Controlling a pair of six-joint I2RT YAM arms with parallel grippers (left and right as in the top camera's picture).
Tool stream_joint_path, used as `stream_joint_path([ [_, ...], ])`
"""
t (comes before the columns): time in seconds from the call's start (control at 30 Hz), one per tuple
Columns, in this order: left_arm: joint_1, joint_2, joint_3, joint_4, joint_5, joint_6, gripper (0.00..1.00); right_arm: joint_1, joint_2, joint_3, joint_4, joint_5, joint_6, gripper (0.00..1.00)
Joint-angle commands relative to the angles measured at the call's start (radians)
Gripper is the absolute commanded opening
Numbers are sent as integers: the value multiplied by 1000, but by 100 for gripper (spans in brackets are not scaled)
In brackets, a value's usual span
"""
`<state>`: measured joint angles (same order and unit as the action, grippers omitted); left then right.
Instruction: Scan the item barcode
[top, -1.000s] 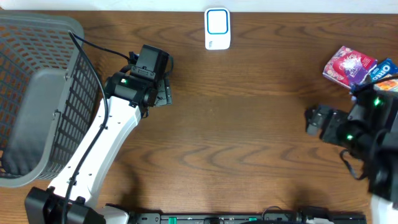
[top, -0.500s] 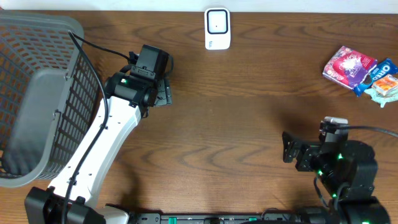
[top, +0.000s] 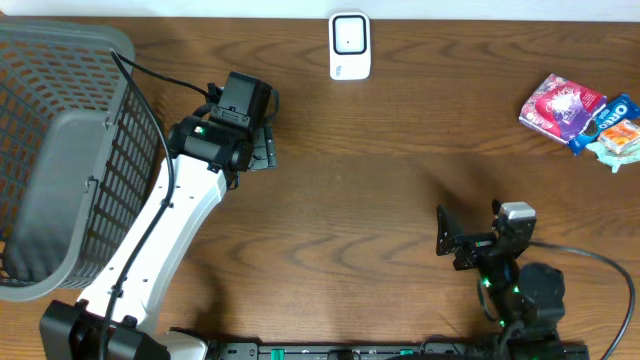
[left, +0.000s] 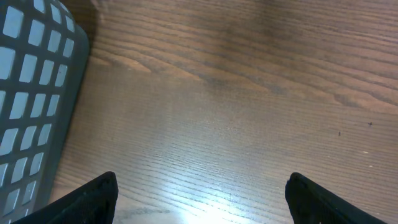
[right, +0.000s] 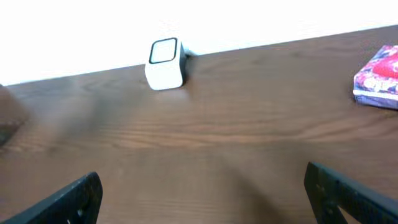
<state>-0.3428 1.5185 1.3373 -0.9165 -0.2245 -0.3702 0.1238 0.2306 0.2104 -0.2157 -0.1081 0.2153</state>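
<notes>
Overhead is showing the pink packet (top: 561, 105) lying far right (other wrappers (top: 617, 132) touching it); the right wrist view is catching only its edge, plus the white scanner (top: 349, 45). The grey basket (top: 60, 150) is sitting beside the left gripper (top: 262, 148). It and the right gripper (top: 447, 235) are hanging with fingers spread, empty.

**Staged shop checkout worked by robots.** A grey mesh shopping basket (top: 60, 150) stands just left of the fingers of the left gripper (left: 200, 183). A white countertop barcode scanner (right: 165, 62) sits well ahead of the fingers of the right gripper (right: 202, 186), against a plain white wall (right: 261, 18). Packaged snacks (top: 572, 108) lie ahead to their right. All rest on one wood-grain table (top: 380, 190), where two robot arms (top: 165, 240) occupy the cashier's side.
</notes>
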Motion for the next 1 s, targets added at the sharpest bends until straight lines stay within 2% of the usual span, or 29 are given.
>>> stream_joint_path([
  [0.0,1,6,7,-3,-20,-9,86,-11,-72,-90,96,0,-23,99],
  [0.33,1,6,7,-3,-19,-9,86,-50,-195,-200,206,2,-82,99],
  [0.53,1,6,7,-3,-20,-9,86,-91,-226,-205,195,14,-87,99],
  [0.77,1,6,7,-3,-19,-9,86,-97,-226,-205,145,15,-202,99],
  [0.97,1,6,7,-3,-20,-9,86,-96,-226,-205,145,21,-207,99],
])
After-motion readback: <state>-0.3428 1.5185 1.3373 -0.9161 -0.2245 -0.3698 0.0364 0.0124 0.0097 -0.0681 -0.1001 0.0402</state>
